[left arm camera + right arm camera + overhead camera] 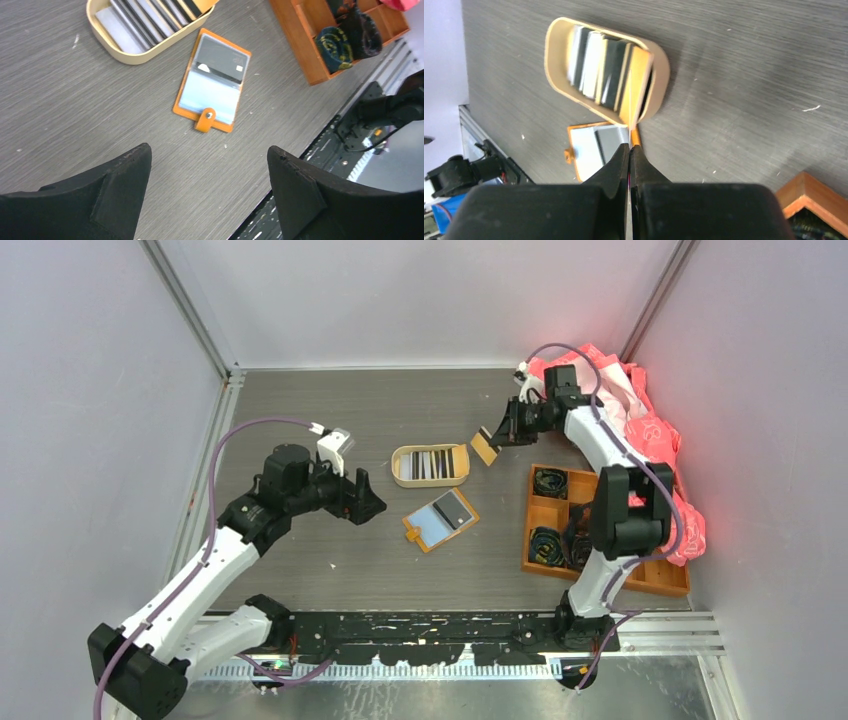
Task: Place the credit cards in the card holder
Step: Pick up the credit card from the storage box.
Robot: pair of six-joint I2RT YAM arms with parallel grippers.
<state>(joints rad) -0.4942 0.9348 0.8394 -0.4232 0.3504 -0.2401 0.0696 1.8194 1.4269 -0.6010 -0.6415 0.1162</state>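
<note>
Left tool [366, 498]: its two fingers stand wide apart, with nothing between them. It hangs over the bench [330, 410], left of the card holder.

Right tool [497, 436]: its fingers are pinched tight on one edge of an orange card [484, 448].

Orange card: it is up off the bench, close to the right end of the tin. From the right wrist it shows only as a thin line.

Card holder [440, 519]: it lies open and flat in the middle of the bench, just in front of the tin and apart from both tools. Its little snap tab [205, 119] sticks out at one edge.

Inside the card holder: one dark card [222, 55] sits in one half — the other half looks pale blue.

Tin [430, 483]: oval and beige, with more cards [432, 464] standing in a row inside it.

Wooden tray [655, 580]: it is on the right side of the bench, with dark rolled things in its boxes.

Pink cloth [650, 430]: it is bunched up behind the tray.
</note>
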